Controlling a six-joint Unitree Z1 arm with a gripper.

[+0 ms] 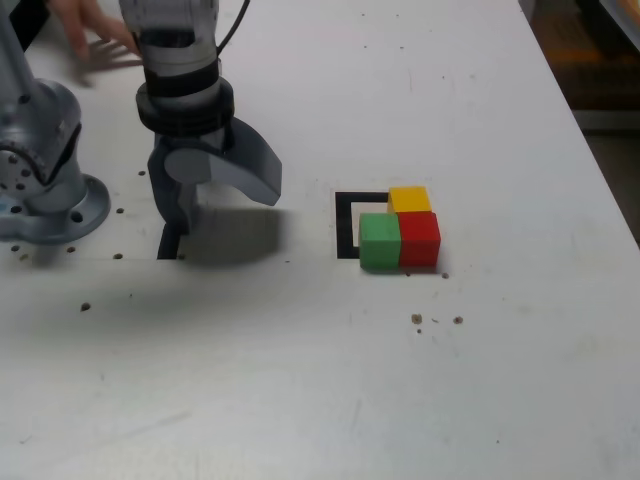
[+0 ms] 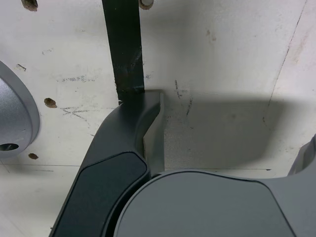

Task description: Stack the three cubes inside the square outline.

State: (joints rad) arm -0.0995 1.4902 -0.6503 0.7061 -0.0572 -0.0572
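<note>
The three cubes sit flat on the white table (image 1: 320, 400), unstacked and pressed together: the green cube (image 1: 379, 241) touches the red cube (image 1: 419, 238), and the yellow cube (image 1: 409, 199) sits just behind them. They overlap the square outline (image 1: 347, 224), covering its side toward the exterior view's right. The gripper (image 1: 215, 205) hangs well apart toward the exterior view's left, jaws spread wide and empty, one tip over a short black tape strip (image 2: 123, 44), beside the arm's base (image 1: 55, 205). A person's hand (image 1: 95, 40) rests at the far edge.

3 cubes (image 1: 400, 235) unstacked on outline (image 1: 347, 225)
</note>
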